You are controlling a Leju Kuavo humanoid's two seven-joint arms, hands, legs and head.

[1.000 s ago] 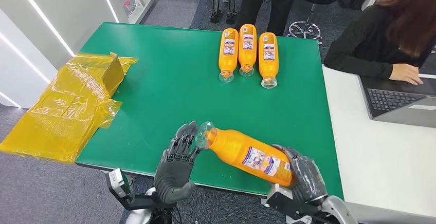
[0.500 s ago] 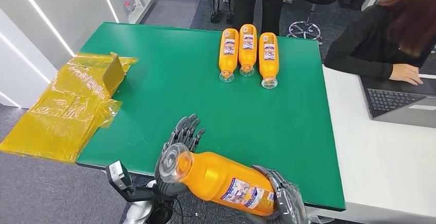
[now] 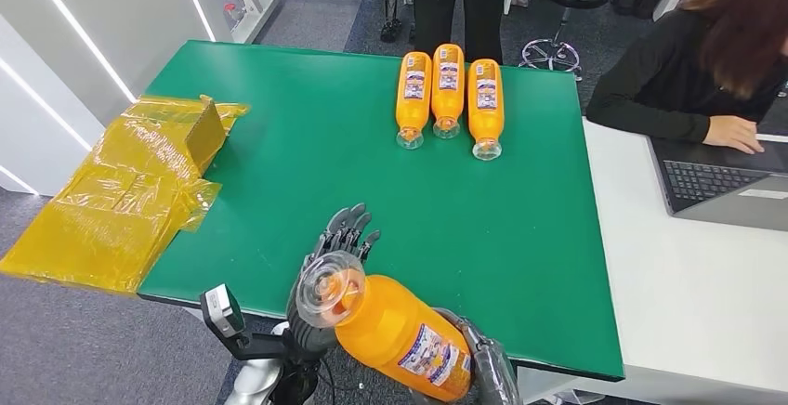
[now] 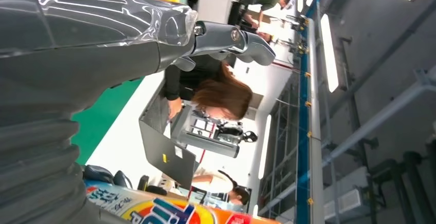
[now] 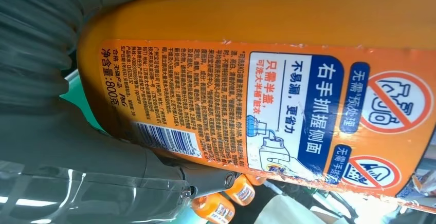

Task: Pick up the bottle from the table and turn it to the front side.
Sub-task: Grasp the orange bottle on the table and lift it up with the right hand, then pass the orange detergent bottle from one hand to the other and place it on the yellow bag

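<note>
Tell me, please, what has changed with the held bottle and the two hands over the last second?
The right hand has lifted the held bottle higher and drawn it toward the robot, its clear cap swinging up toward the camera. The left hand stays open behind the cap. The three bottles at the far edge have not moved.

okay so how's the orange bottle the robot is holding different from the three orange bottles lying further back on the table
The held bottle is off the green table, gripped at its base by the right robot hand, cap tilted up toward the camera beside the left robot hand. The three bottles lie flat, side by side, untouched. All share orange bodies, clear caps and labels.
</note>
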